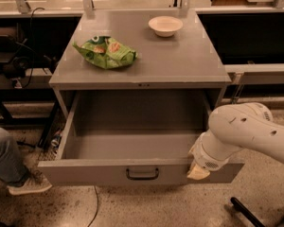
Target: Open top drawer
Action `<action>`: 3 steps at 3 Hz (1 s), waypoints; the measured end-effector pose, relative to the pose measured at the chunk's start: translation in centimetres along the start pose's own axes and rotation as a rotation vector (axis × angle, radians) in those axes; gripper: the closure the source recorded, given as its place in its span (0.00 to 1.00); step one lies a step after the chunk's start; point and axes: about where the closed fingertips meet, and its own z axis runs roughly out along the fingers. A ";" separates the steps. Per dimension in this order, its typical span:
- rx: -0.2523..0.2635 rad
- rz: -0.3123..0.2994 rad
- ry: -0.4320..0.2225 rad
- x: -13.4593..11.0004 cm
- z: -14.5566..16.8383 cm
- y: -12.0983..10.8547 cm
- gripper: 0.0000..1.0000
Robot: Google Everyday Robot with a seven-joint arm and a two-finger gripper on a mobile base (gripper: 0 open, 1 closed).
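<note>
Place: lab or workshop
Signs: grey metal desk (pixel 180 65), speckled hard floor (pixel 146 207), long bench (pixel 128 3) behind
Robot: hand (pixel 199 170) at the top drawer (pixel 94 171) front, right end

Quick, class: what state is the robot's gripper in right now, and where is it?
The gripper: against the right end of the front panel of the pulled-out top drawer; open, closed or holding cannot be told.
</note>
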 end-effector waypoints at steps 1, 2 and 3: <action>0.000 0.000 0.000 -0.1 -0.2 0.0 0.85; 0.001 -0.001 0.001 -0.1 -0.3 0.0 0.61; 0.002 -0.002 0.002 -0.1 -0.4 0.0 0.39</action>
